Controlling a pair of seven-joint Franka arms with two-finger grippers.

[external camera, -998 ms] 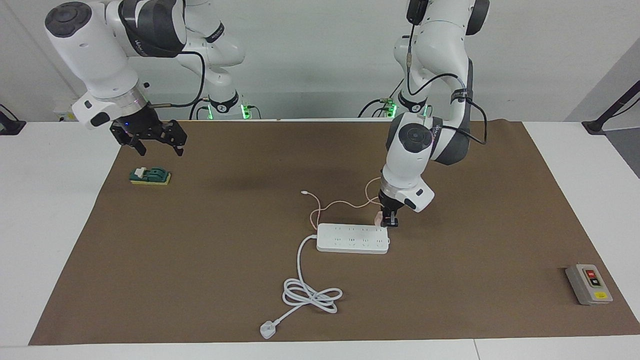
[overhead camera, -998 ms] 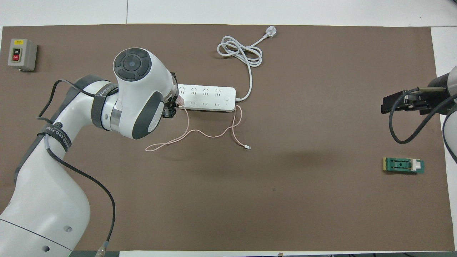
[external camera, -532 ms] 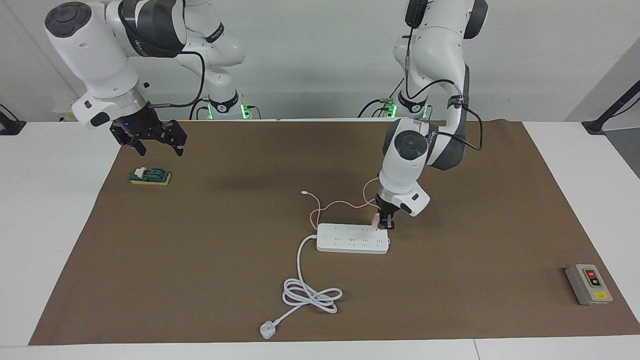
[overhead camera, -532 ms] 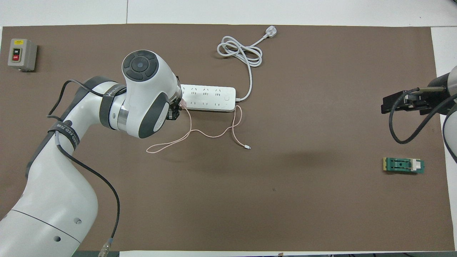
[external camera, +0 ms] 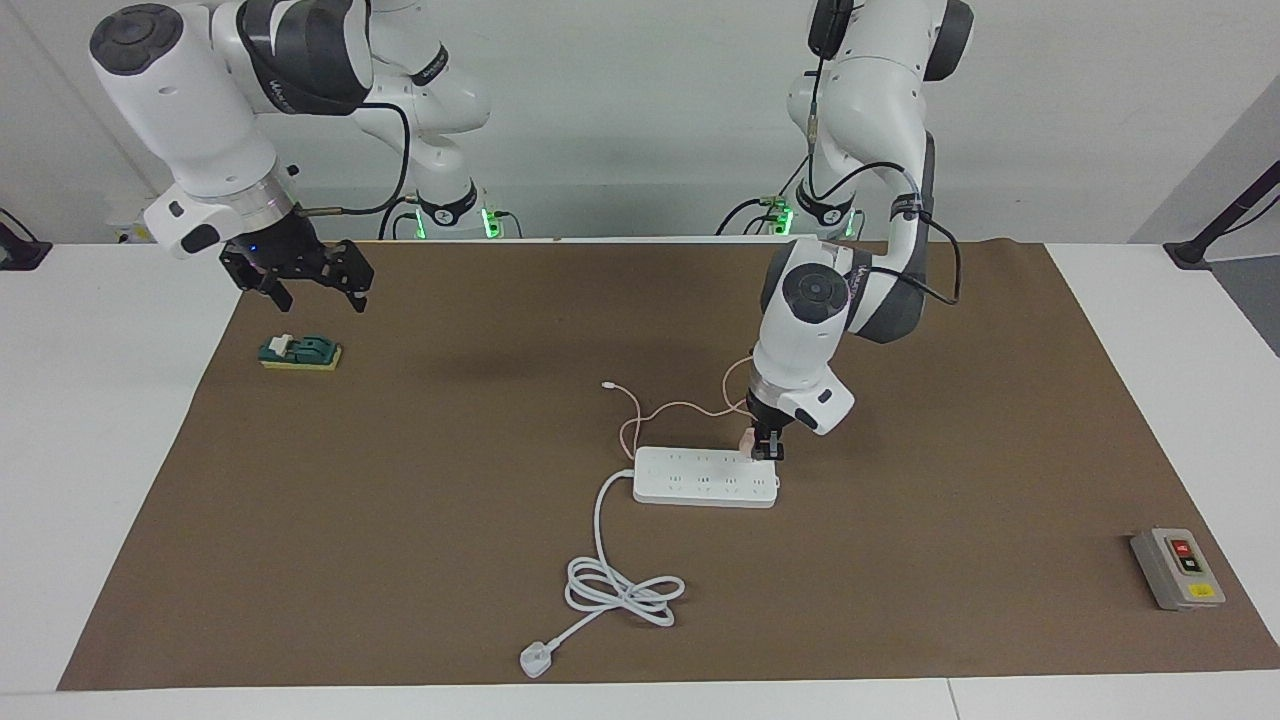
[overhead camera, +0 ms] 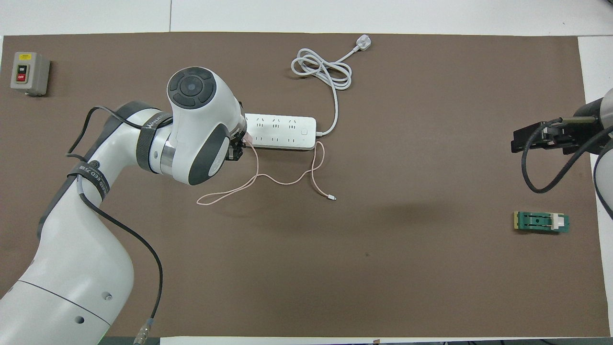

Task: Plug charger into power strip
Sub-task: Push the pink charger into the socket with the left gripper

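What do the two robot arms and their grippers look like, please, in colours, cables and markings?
Both arms are glossy white with dark grey joint sections and round grey end caps. Black cables loop along each. The left gripper and the right gripper are black. Green lights glow at both bases.

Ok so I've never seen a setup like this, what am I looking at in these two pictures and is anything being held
Two robot arms work at a table covered by a brown mat. One picture faces them; the other looks down from above their end. The left gripper is shut on a small pink charger at the power strip, by its end toward the left arm. The right gripper waits open above a green block. A grey button box sits at the left arm's end.
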